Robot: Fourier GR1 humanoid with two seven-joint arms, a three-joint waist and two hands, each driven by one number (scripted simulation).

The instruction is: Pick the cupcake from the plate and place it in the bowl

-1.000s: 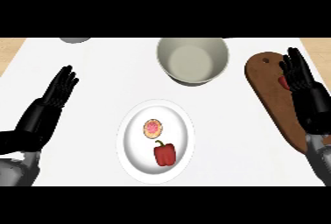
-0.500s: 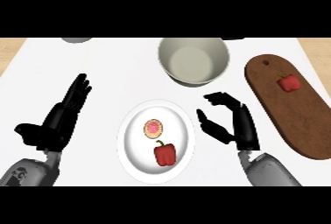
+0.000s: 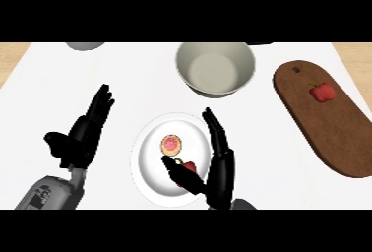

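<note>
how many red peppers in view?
2. One pepper sits on the cutting board at right. The other pepper is on the plate, below the cupcake, partly hidden behind the right hand.

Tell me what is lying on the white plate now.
On the plate lie the cupcake and a red pepper. The right robot hand hovers over it and covers part of the pepper.

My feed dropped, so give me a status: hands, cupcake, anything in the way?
Right hand open over the plate, beside the cupcake. Left hand open, resting left. Red pepper under right thumb. Bowl empty.
</note>
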